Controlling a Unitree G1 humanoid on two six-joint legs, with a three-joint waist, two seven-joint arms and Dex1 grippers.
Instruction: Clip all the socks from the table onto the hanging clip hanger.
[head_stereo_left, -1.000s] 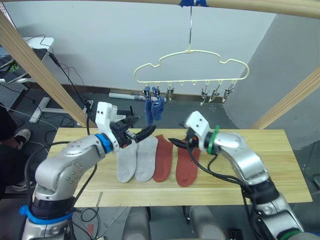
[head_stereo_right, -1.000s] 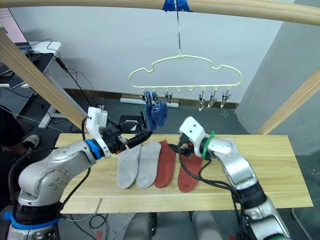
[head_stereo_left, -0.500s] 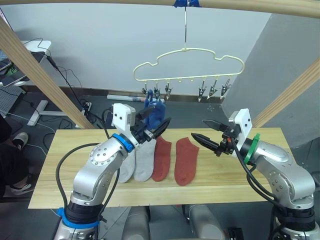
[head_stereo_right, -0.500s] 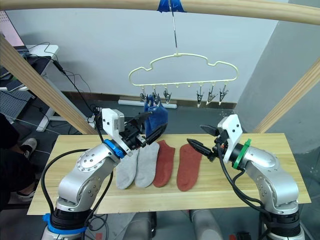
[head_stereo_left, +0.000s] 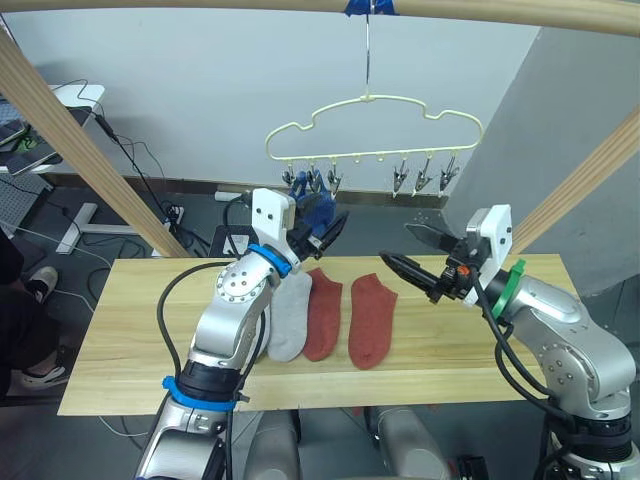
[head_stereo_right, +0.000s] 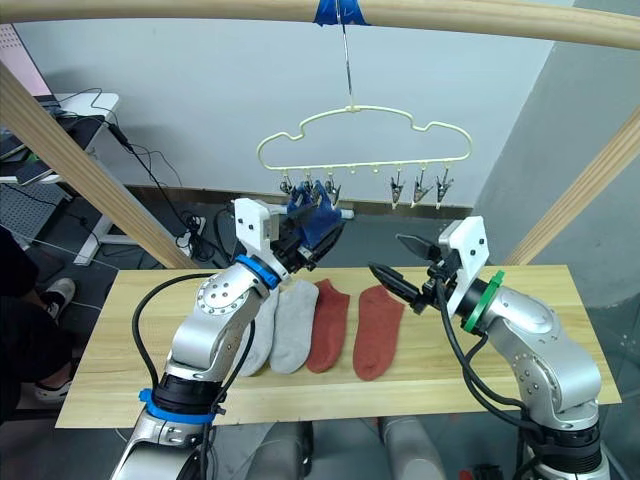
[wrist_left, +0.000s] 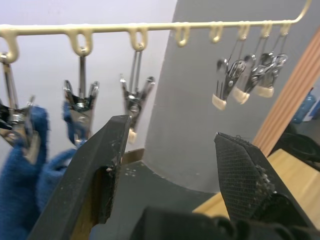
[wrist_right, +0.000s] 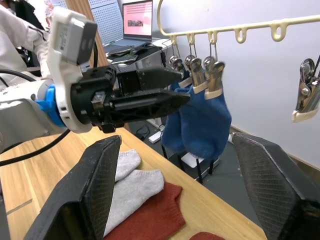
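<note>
on the long bench of light yellowish wooden planks (head_stereo_left: 120, 350), four short ankle socks lie side by side near the middle: two light grey fabric socks (head_stereo_left: 288, 317) on the robot's left, partly hidden behind the left arm, and two rust red fabric socks (head_stereo_left: 371, 319) beside them, the inner red one (head_stereo_left: 324, 312) touching the grey.

above the bench, the right claw (head_stereo_left: 412, 250) hovers over the far side of the red socks with its two black fingers wide apart and nothing between them. the left claw (head_stereo_left: 325, 226) is slightly lower, just below the hanger's left clips, its fingers also apart and empty.

farther back, the pale yellow cloud-shaped wire clip hanger (head_stereo_left: 372, 128) hangs by its thin metal hook from a round pale wooden pole (head_stereo_left: 500, 10). two blue socks (wrist_right: 200, 122) dangle from the left clips, right by the left claw. the small metal clips on the right (head_stereo_left: 424, 178) hang bare.
</note>
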